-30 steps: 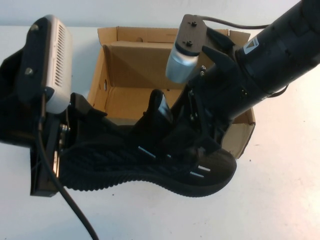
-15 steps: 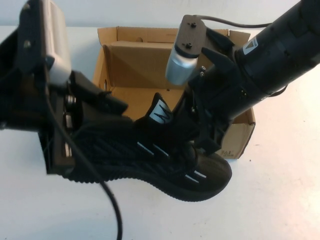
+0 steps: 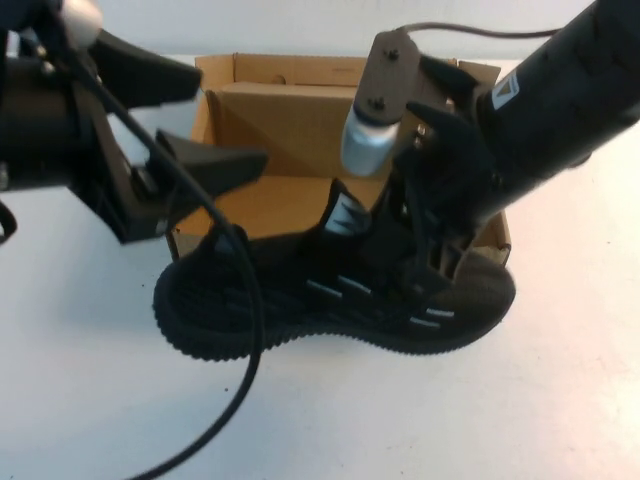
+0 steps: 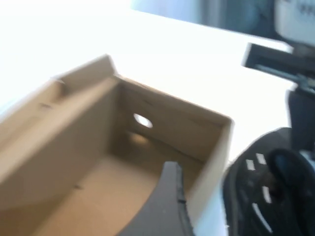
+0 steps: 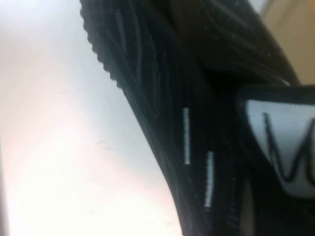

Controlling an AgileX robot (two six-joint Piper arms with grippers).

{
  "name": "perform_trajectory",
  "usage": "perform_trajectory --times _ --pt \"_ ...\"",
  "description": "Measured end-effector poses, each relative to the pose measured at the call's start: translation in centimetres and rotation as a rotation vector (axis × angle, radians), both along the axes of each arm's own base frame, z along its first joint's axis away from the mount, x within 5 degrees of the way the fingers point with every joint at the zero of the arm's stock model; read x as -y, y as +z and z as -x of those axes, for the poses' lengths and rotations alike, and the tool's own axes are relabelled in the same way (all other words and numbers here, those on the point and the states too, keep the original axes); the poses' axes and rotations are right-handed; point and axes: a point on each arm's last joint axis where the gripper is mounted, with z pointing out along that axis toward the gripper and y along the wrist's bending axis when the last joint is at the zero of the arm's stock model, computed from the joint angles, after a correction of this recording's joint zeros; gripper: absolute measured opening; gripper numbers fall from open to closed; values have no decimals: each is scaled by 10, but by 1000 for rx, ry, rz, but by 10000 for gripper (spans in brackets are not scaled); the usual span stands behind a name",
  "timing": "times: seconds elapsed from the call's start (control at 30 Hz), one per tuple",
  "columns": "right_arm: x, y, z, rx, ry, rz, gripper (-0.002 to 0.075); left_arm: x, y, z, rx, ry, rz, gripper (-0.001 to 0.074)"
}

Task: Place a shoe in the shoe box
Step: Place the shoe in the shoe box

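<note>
The black shoe (image 3: 250, 300) is held in the air above the near wall of the brown shoe box (image 3: 270, 68), with its heel to the left and its toe at the box's right corner. My right gripper (image 3: 430, 255) is shut on the shoe's forefoot by the laces. My left gripper (image 3: 232, 120) is open and empty, raised above the box's left end and clear of the heel. The left wrist view shows the box's bare inside (image 4: 162, 113) and the shoe's side (image 4: 261, 191). The right wrist view shows the shoe's side (image 5: 162, 88) and the white tongue tag (image 5: 285, 147).
The box's lid flap (image 3: 300, 100) stands up along the far side. A black cable (image 3: 240, 380) hangs from the left arm across the heel. White table (image 3: 90, 400) lies in front and to both sides.
My left gripper has let go of the heel, opened, and risen up and to the left. The shoe has shifted right with the right gripper and its heel has dropped lower.
</note>
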Motion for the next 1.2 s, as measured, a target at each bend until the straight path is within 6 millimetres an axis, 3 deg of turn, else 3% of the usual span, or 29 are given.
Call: perform_trajectory --times 0.2,0.37,0.47,0.57,0.9,1.0,1.2 --pt "2 34 -14 163 -69 -11 22 -8 7 -8 -33 173 101 640" --pt "-1 40 -41 194 -127 -14 20 -16 6 -13 -92 269 140 629" --pt "-1 28 -68 179 -165 3 19 -21 4 -15 -121 311 145 585" --pt "-3 16 -94 176 -195 16 19 -27 1 -16 -171 351 133 496" --pt "-23 -15 -150 209 -214 13 19 -37 -13 -14 -258 408 -5 55" --pt "-28 -29 -161 208 -210 20 19 -38 -14 -14 -260 413 -23 14" --pt "-32 -59 -180 201 -213 39 19 -38 -14 -14 -262 414 -33 0"
